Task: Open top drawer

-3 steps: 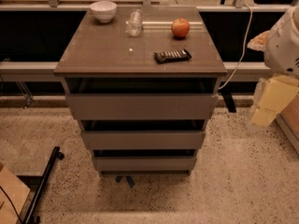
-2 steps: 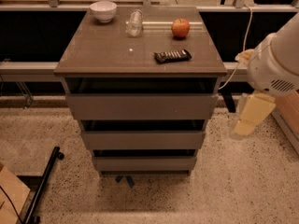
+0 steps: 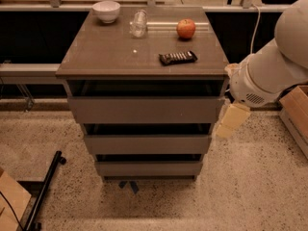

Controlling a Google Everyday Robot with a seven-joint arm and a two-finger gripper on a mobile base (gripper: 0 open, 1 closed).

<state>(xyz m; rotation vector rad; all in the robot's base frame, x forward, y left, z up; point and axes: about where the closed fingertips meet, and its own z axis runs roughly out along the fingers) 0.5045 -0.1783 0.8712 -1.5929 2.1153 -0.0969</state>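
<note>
The top drawer (image 3: 147, 109) is the widest of three in a grey-brown cabinet; its plain flat front has no handle and sits flush under the cabinet top, with a dark gap above it. Two narrower drawers, the middle (image 3: 147, 144) and the bottom (image 3: 148, 168), lie below. My gripper (image 3: 230, 121), cream coloured, hangs from the white arm (image 3: 272, 69) just off the right end of the top drawer's front, pointing down.
On the cabinet top (image 3: 106, 52) stand a white bowl (image 3: 106, 11), a clear glass (image 3: 138, 23), a red apple (image 3: 186, 28) and a dark snack bar (image 3: 178, 57). A cardboard box (image 3: 296, 114) is at the right, another (image 3: 12, 203) bottom left beside a black pole (image 3: 45, 189).
The arm and gripper have moved left, from well off the cabinet's right side to the right end of the top drawer. The drawers have not moved.
</note>
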